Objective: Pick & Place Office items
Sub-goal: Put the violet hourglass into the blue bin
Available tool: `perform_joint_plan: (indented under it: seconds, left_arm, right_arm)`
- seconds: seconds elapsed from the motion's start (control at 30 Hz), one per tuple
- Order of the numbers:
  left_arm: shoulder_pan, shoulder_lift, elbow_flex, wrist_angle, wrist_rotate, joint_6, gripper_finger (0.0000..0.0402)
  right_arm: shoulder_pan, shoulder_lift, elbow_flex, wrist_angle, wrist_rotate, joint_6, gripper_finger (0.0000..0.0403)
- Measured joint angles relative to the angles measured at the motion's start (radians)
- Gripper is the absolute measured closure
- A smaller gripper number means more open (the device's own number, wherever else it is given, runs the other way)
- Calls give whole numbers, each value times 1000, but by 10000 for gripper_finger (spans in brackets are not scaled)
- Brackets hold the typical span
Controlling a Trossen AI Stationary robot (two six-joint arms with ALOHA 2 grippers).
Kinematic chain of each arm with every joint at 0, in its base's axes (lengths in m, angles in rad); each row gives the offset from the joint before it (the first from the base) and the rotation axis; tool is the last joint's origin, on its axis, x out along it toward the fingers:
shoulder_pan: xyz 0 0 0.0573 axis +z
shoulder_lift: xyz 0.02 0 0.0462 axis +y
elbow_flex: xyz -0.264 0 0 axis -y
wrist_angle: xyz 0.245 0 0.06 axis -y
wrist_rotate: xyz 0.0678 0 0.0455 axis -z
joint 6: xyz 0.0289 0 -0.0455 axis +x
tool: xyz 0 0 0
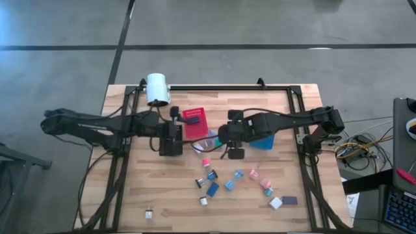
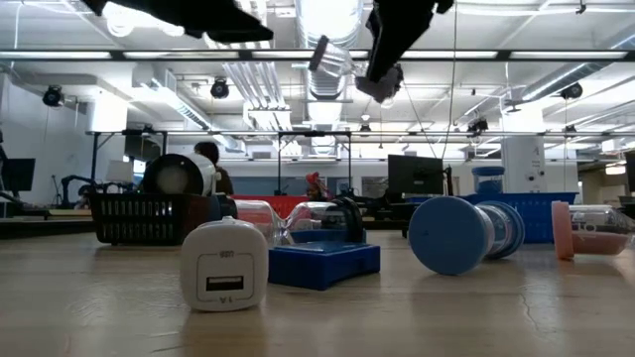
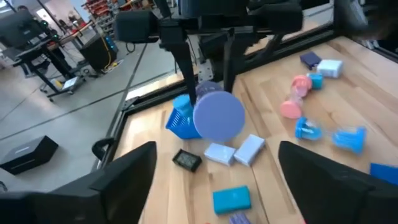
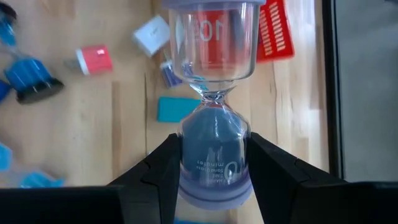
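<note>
Pale wood planks fill the front of my table (image 1: 162, 201), and nearest that front edge the small office pieces lie loose: a white charger block (image 2: 224, 264) sits closest to the low camera, a flat blue block (image 2: 323, 264) just behind it, a blue sand timer (image 2: 464, 234) on its side to the right and a pink one (image 2: 593, 231) at the far right. From above, these office items (image 1: 240, 185) scatter across the front half, most of them right of centre, with one white bit (image 1: 149, 212) alone near the front left where bare wood leaves room to move. Above them, at mid-table, my right claw (image 4: 214, 163) is pinching a sand timer (image 4: 214, 93) with a blue base, one finger (image 4: 160, 171) on each side of its lower bulb, lifted clear of the wood. My left claw (image 3: 217, 171) hangs beside it, spread wide with nothing between its fingers (image 3: 127, 171), over a few white and blue blocks (image 3: 236, 151). Between my two wrists the red bin (image 1: 194, 122) stands, a blue bin (image 1: 263, 141) lies under my right arm, and the white cylinder (image 1: 157, 88) stands at the back left, touching the black frame (image 1: 214, 88) that edges the table.
</note>
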Motion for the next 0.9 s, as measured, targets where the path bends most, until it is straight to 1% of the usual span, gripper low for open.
perform_joint_plan:
  seconds: [0.13, 0.27, 0.4, 0.63, 0.8, 0.9]
  left_arm:
    - [0, 71, 60, 5, -3, 0, 31]
    - [0, 132, 112, 5, 4, 0, 27]
    - [0, 180, 150, -6, 10, -3, 27]
    - [0, 216, 176, -5, 20, -3, 28]
    - [2, 249, 194, -6, 20, 5, 36]
    - [2, 267, 210, -8, 20, 5, 48]
  right_arm:
    - [-2, 0, 43, 4, -16, -7, 256]
    - [-2, 9, 74, 3, -20, -15, 256]
    - [-2, 12, 80, 0, -22, -22, 256]
    - [-3, 12, 79, -2, -22, -14, 256]
    - [-3, 12, 79, 6, -21, -15, 256]
    - [-3, 12, 79, 9, -21, -14, 256]
